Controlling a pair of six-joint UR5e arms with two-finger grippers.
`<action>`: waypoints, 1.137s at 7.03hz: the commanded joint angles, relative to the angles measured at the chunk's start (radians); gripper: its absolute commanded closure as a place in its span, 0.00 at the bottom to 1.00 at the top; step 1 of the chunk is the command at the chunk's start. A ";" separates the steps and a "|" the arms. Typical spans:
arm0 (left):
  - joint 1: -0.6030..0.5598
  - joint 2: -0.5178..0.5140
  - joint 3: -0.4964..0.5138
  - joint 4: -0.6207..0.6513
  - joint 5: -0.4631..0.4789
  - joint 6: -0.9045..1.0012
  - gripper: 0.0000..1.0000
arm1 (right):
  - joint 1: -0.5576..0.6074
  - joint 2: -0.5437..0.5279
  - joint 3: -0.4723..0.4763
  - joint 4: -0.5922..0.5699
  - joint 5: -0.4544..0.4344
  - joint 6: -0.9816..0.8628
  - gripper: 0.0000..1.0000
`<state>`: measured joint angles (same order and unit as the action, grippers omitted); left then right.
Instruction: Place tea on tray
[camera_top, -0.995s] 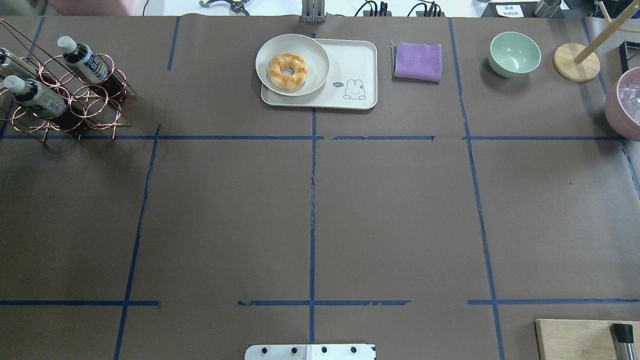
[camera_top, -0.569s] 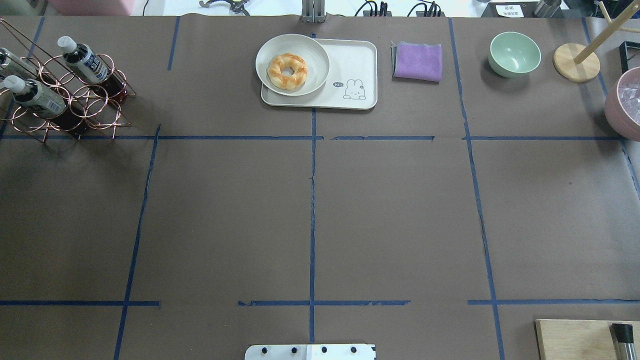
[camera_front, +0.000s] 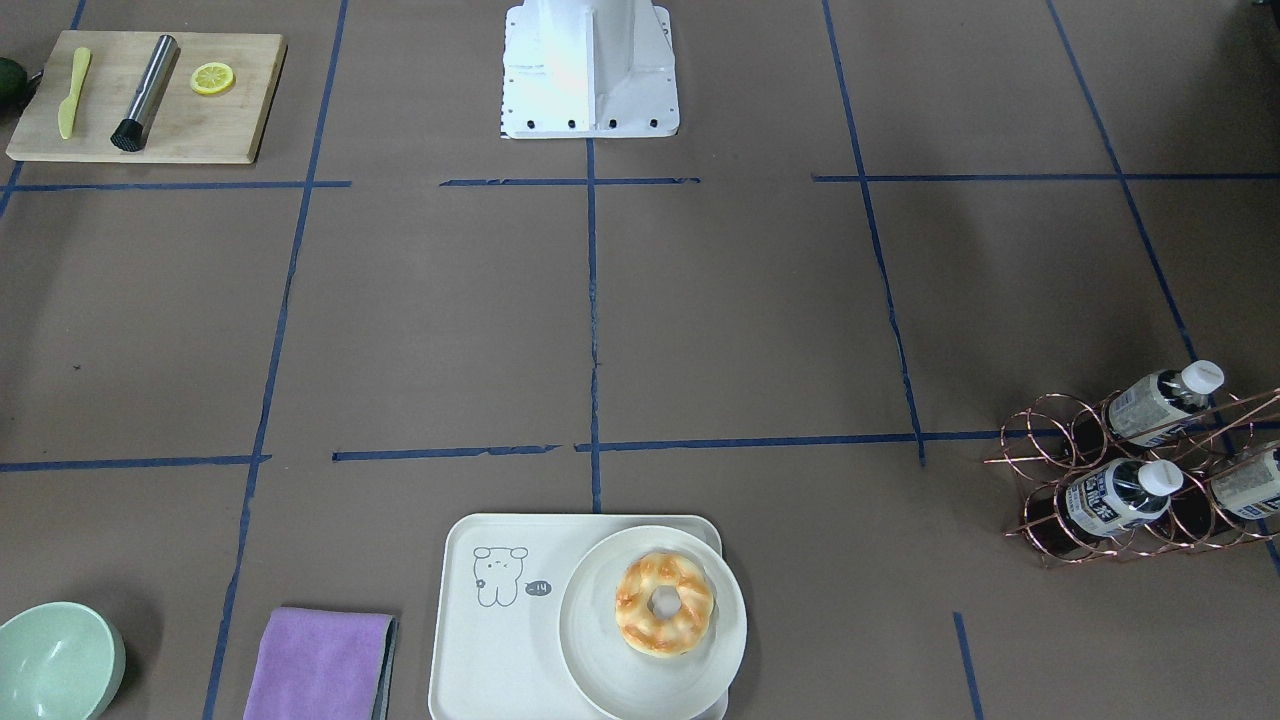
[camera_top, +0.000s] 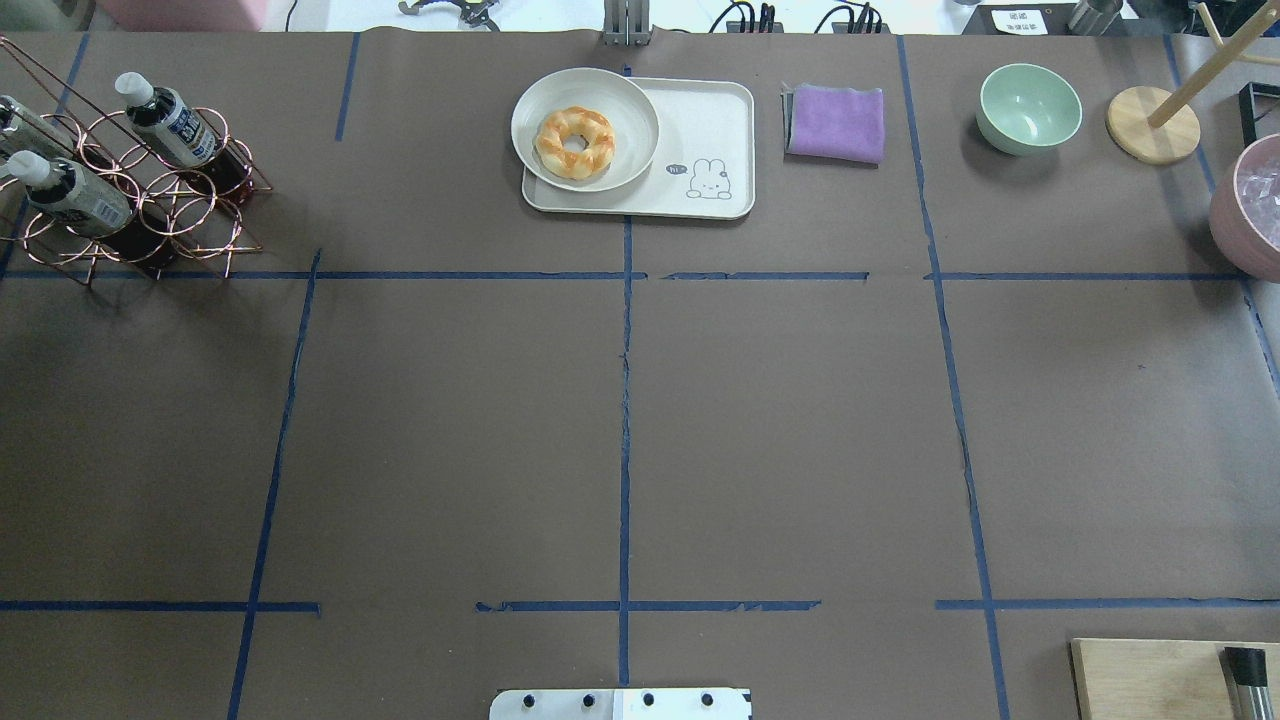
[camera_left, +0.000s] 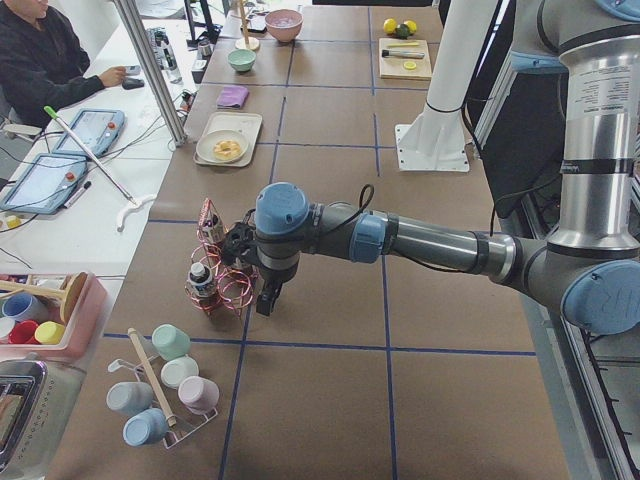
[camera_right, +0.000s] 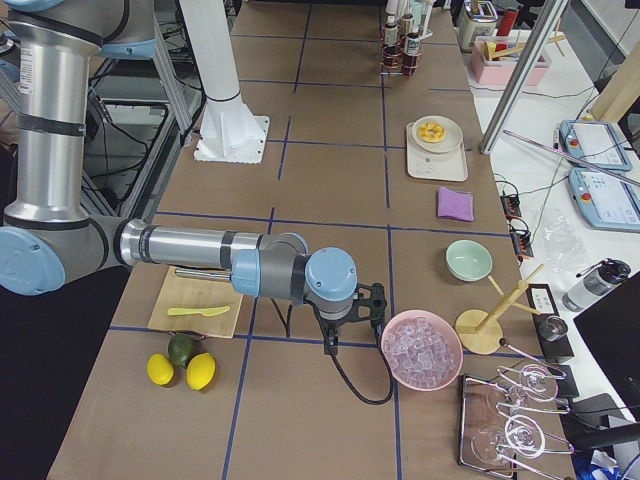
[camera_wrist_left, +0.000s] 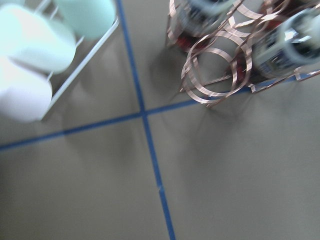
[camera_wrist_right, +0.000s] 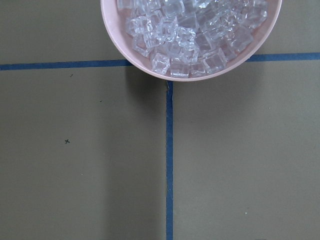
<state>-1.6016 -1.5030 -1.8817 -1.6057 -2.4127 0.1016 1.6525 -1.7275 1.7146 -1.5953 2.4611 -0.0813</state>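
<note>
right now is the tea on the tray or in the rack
In the rack. Three tea bottles lie tilted in the copper wire rack; the tray holds only a plate with a doughnut.

From where I stand, a long table (camera_top: 800, 420) fills most of the room, covered in dull brown paper and cut into squares by blue tape lines (camera_top: 625, 450). In the left-side view a white bench (camera_left: 70, 215) runs down the left of the frame beside it, with two flat control pads (camera_left: 95, 128) and loose cables on top. A slanting silver post (camera_left: 150, 72) rises at upper left, and a person in a dark top (camera_left: 40, 60) sits at the bench. The light is even, the shadows faint
</note>
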 joint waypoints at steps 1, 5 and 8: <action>0.096 0.010 -0.074 -0.203 0.004 -0.287 0.00 | 0.000 -0.001 0.017 0.000 -0.001 0.000 0.00; 0.262 0.070 -0.057 -0.641 0.240 -0.763 0.00 | -0.002 0.002 0.053 0.002 -0.026 -0.003 0.00; 0.425 0.081 -0.053 -0.767 0.560 -1.012 0.00 | -0.002 0.048 0.037 -0.003 -0.025 0.000 0.00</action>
<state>-1.2443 -1.4246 -1.9376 -2.3309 -1.9982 -0.8326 1.6507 -1.7072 1.7653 -1.5944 2.4323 -0.0816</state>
